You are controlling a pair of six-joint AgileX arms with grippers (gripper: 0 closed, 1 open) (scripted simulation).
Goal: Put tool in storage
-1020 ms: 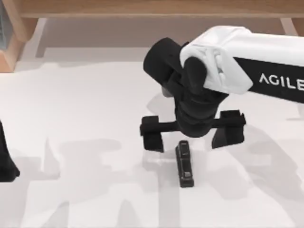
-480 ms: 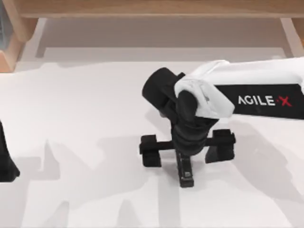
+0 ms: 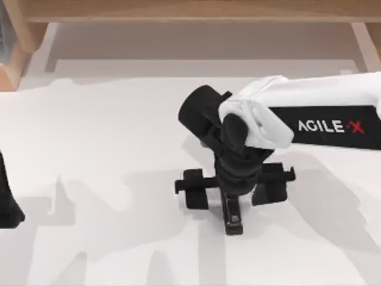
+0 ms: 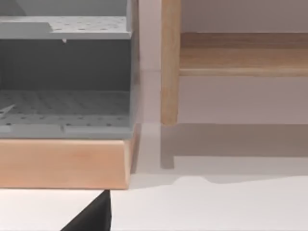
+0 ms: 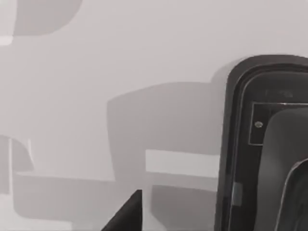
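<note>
The tool, a slim black stapler (image 3: pixel 232 217), lies lengthwise on the white table a little right of centre, its greyish patch at the near end. My right gripper (image 3: pixel 233 188) hangs low over its far end, open, with one finger (image 3: pixel 196 189) on each side of it and not touching. In the right wrist view the stapler (image 5: pixel 260 144) looms close beside a dark fingertip (image 5: pixel 127 214). My left arm (image 3: pixel 7 202) stays parked at the table's left edge.
A grey perforated storage unit (image 4: pixel 65 86) on a wooden base (image 4: pixel 62 161) stands at the table's far left corner (image 3: pixel 12 42). A wooden ledge (image 3: pixel 190 11) runs along the back. White table surface (image 3: pixel 107 137) lies between the stapler and the storage.
My right gripper came down over the stapler's far end, and its fingers have drawn closer together on either side. The stapler and the left arm have not moved.
</note>
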